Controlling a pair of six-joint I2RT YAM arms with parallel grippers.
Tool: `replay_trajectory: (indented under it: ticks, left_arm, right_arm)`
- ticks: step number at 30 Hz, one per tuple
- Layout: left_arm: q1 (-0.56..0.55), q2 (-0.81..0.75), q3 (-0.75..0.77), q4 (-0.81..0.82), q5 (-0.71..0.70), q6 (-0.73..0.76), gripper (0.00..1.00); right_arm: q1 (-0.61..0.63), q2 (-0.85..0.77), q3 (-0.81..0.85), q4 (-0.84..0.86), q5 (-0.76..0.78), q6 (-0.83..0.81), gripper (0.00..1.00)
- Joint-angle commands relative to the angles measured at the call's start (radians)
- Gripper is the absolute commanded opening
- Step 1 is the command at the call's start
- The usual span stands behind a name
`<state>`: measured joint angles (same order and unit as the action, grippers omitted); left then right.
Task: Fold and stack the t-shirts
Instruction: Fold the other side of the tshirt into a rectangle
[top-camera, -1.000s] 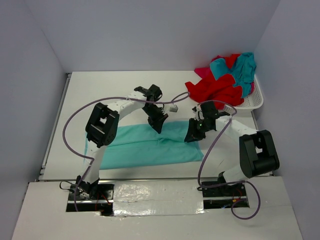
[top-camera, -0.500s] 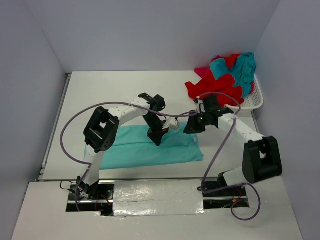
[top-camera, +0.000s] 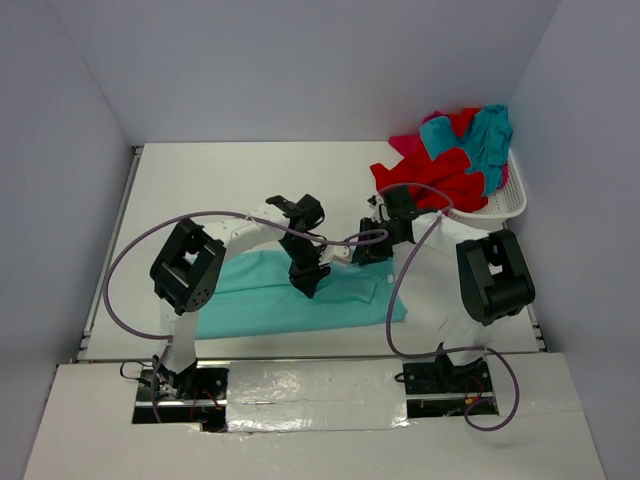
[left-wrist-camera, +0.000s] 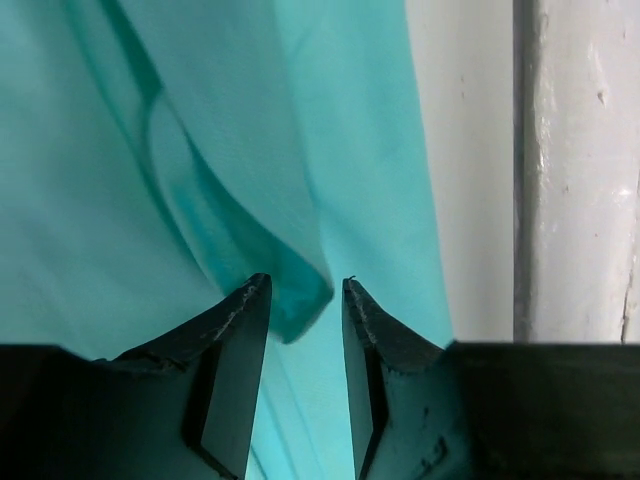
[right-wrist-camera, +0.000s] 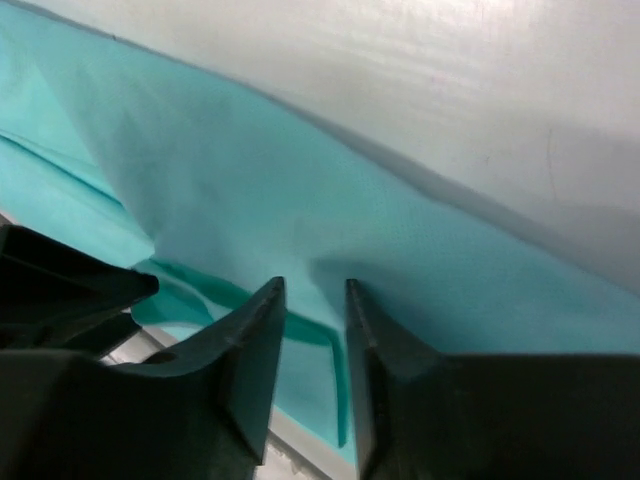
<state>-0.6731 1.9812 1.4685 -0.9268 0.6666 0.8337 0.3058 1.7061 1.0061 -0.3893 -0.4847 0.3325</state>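
Soft matt teal cloth t-shirt (top-camera: 250, 300) lies on a smooth, faintly glossy white table (top-camera: 200, 185).

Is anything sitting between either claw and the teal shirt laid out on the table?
Nothing visible. The left claw hangs right over the teal shirt, with a raised fold of it between the parted tips. The right claw is just above the shirt near its edge, with only cloth beneath it.

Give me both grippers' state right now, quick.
Left gripper: open, fingers parted, a fold of the teal t-shirt at the tips but not pinched.
Right gripper: open, narrow gap, above the same shirt, holding nothing.
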Motion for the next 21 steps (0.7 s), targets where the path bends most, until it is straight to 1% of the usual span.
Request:
replay_trajectory:
  ticks: [1, 2, 3, 4, 6, 9, 11, 14, 15, 16, 21]
  left_arm:
    - [-0.003, -0.047, 0.047, 0.045, 0.025, -0.047, 0.47]
    - [-0.003, -0.047, 0.050, 0.039, 0.024, -0.045, 0.47]
    - [-0.003, -0.045, 0.050, 0.037, 0.018, -0.045, 0.47]
    - [-0.003, -0.045, 0.041, 0.037, 0.008, -0.044, 0.47]
    - [-0.003, -0.042, 0.014, 0.054, -0.018, -0.050, 0.48]
    - [-0.003, -0.039, -0.007, 0.055, -0.021, -0.047, 0.51]
    - [-0.003, -0.036, -0.017, 0.057, -0.024, -0.039, 0.57]
    - [-0.002, -0.035, -0.014, 0.040, -0.035, -0.033, 0.58]
    - [-0.003, -0.036, -0.011, 0.036, -0.036, -0.033, 0.58]
    - [0.000, -0.036, -0.005, 0.028, -0.041, -0.031, 0.74]
    - [0.000, -0.033, -0.019, 0.054, -0.048, -0.057, 0.75]
  right_arm:
    - [0.009, -0.101, -0.078, 0.033, 0.003, -0.003, 0.41]
    - [0.009, -0.115, -0.090, 0.039, 0.000, 0.003, 0.45]
    - [0.009, -0.125, -0.099, 0.040, -0.006, 0.011, 0.52]
    - [0.009, -0.123, -0.109, 0.040, -0.009, 0.010, 0.54]
    - [0.019, -0.117, -0.115, 0.035, -0.009, 0.002, 0.54]
    - [0.035, -0.114, -0.118, 0.021, -0.018, -0.009, 0.52]
    - [0.042, -0.111, -0.113, 0.009, -0.018, -0.023, 0.52]
    - [0.046, -0.120, -0.109, -0.011, -0.006, -0.029, 0.45]
    - [0.047, -0.134, -0.110, -0.013, -0.009, -0.026, 0.44]
    - [0.049, -0.138, -0.115, -0.011, -0.011, -0.023, 0.45]
    - [0.056, -0.088, -0.118, -0.016, -0.020, -0.032, 0.54]
